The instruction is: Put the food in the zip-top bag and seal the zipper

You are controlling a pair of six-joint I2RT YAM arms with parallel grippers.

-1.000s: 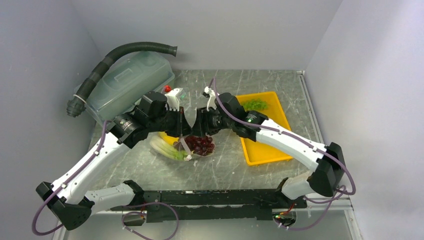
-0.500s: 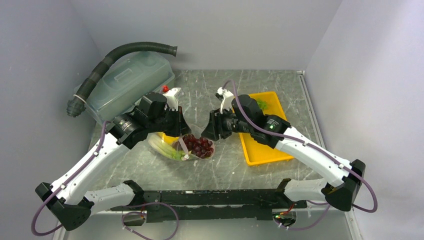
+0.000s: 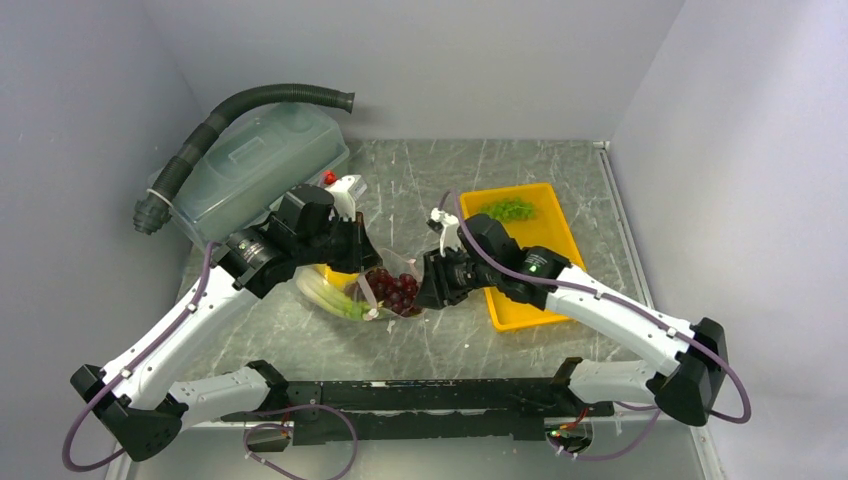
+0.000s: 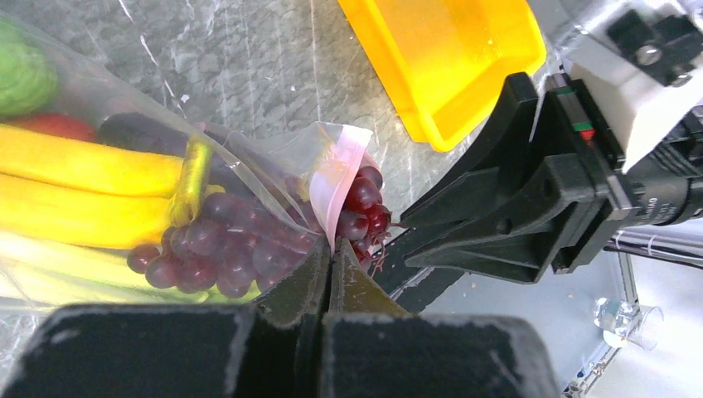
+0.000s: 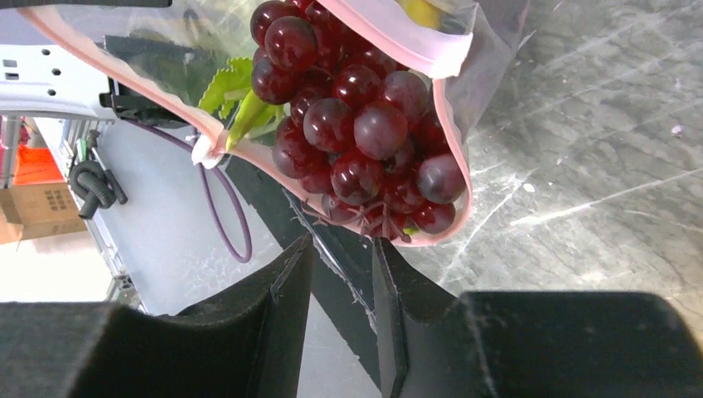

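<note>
The left arm (image 3: 200,315) reached in from the near left corner, bent at the elbow, wrist turned toward the middle of the worktop (image 3: 480,170). Its left pincer (image 4: 327,269) was pressed together on the pink zipper (image 4: 344,178), pinching the mouth edge of the zip-top bag (image 4: 273,157). The right arm (image 3: 600,300) stretched low from the near right corner and pointed at the same mouth. The right pincer (image 5: 341,245) stood narrowly parted with nothing between its fingers, its tips just short of the bag's lip.

One bag lay on its side at mid-worktop, between the two pincers. Inside it were one bunch of grapes (image 5: 365,124) bulging at the mouth, two bananas (image 4: 83,166), one celery (image 3: 325,292), one red pepper (image 4: 54,126), one dark eggplant (image 4: 137,128) and one round green vegetable (image 4: 21,79). One clump of leafy greens (image 3: 510,209) lay at the far end of the single yellow tray (image 3: 525,305).

The tray's left rim ran just beside the right wrist. One lidded tub (image 3: 255,165) with a ribbed hose (image 3: 250,98) filled the back left corner. Bare worktop lay behind the bag toward the back wall, and in front of it toward the near edge.
</note>
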